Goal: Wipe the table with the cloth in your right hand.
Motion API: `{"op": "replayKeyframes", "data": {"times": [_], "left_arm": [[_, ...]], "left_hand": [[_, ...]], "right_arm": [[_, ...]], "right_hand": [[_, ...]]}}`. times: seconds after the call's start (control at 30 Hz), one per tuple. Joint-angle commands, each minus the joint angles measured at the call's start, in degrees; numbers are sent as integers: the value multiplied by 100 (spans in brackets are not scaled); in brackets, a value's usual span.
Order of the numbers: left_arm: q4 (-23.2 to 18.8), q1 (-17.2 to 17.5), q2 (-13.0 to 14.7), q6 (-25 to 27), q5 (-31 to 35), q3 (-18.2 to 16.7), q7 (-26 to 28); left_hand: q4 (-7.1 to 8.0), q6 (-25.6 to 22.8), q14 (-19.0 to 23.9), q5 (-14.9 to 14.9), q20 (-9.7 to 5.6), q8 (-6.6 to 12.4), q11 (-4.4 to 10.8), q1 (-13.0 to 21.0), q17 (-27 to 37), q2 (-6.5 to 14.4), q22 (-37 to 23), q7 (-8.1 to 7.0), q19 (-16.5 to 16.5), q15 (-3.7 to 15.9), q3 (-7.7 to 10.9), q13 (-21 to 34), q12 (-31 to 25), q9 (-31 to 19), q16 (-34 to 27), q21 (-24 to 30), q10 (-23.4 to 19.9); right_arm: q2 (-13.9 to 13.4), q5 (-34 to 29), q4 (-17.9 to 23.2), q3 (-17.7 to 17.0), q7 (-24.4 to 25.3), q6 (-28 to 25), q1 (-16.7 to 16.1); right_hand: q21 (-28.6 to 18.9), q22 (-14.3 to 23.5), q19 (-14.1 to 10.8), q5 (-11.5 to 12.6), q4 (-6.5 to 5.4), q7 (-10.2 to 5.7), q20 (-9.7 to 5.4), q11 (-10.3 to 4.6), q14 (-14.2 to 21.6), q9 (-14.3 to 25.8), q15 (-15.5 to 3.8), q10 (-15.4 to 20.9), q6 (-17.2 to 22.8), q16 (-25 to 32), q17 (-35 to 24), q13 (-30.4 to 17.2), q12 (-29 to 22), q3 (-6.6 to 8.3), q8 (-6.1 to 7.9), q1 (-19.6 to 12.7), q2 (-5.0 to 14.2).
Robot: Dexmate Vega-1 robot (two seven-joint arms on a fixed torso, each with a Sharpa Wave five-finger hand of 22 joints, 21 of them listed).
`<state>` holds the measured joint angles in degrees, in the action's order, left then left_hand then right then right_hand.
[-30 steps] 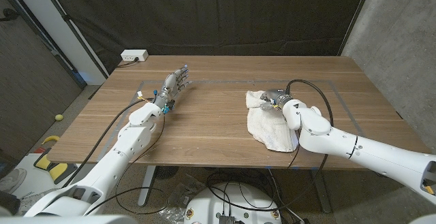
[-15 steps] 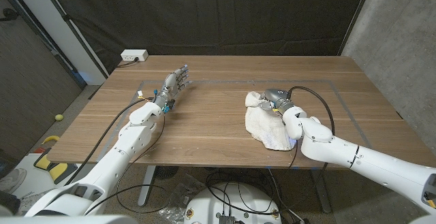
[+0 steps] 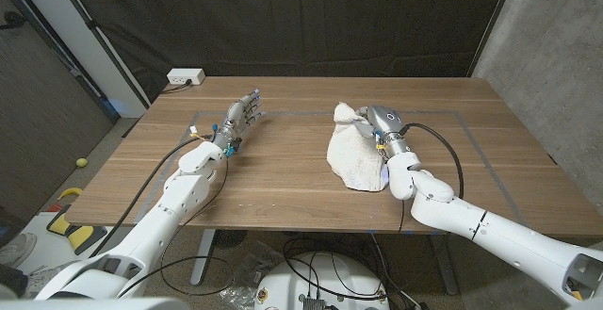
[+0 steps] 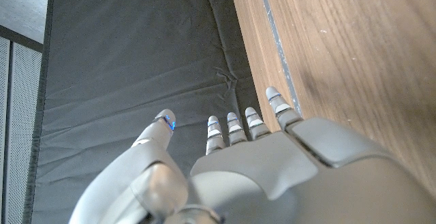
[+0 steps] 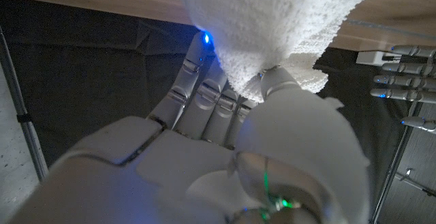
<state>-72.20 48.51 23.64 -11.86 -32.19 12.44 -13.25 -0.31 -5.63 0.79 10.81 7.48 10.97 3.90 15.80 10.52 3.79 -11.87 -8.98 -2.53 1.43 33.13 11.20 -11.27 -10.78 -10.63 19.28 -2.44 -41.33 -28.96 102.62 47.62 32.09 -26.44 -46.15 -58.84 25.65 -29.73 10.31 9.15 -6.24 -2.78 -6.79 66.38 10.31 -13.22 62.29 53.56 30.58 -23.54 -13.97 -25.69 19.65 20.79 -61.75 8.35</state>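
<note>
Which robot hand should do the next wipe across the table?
The right hand, most likely. It already holds the white cloth, which hangs from its fingers. The left hand holds nothing and sits well away from the cloth.

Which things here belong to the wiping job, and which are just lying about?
Part of the job:
- white cloth, held up by the right hand
- right robot hand, gripping the cloth
- wooden table, the surface to be wiped

Just lying about:
- left robot hand, holding nothing, fingers apart
- white power strip at the table's far left corner
</note>
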Motion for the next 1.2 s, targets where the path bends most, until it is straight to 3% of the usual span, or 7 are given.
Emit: {"op": "replayKeyframes", "data": {"times": [0.03, 0.33, 1.2], "left_arm": [[-100, 97, 22, -27, -35, -47, 36], [-133, 146, 27, -68, -58, -75, 55], [-460, 422, 116, -64, -97, -167, 303]], "left_hand": [[7, 33, -16, 23, 12, 20, 1, -31, 23, 11, -8, 3, 29, 22, -28, 6, -37, -17, -22, -16, -5], [10, 27, -22, 24, 10, 24, -2, -37, 22, 9, -9, 9, 30, 21, -33, 6, -38, -16, -20, -16, -1], [17, 18, -14, 30, 1, 30, -16, -55, 20, 3, -12, 13, 33, 20, -47, 5, -47, -15, -25, -15, -7]], "right_arm": [[549, -78, -712, -116, 1426, 970, 173], [798, -210, -1174, 49, 1487, 1178, 519], [1581, -353, -3045, 582, 1217, 1669, 1688]], "right_hand": [[-105, 30, 60, 45, -28, -44, -728, 42, -19, 105, -34, 71, 369, 29, -73, -52, -30, -15, 43, -64, 39], [-234, 54, 104, 61, -32, -39, -722, 39, 6, 108, -33, 133, 440, 67, -167, -113, -51, -48, 34, -111, 24], [-501, 83, 321, 87, -76, -125, -755, 23, -170, 113, -28, 74, 485, -13, -313, -252, -13, -124, -40, -146, -4]]}}
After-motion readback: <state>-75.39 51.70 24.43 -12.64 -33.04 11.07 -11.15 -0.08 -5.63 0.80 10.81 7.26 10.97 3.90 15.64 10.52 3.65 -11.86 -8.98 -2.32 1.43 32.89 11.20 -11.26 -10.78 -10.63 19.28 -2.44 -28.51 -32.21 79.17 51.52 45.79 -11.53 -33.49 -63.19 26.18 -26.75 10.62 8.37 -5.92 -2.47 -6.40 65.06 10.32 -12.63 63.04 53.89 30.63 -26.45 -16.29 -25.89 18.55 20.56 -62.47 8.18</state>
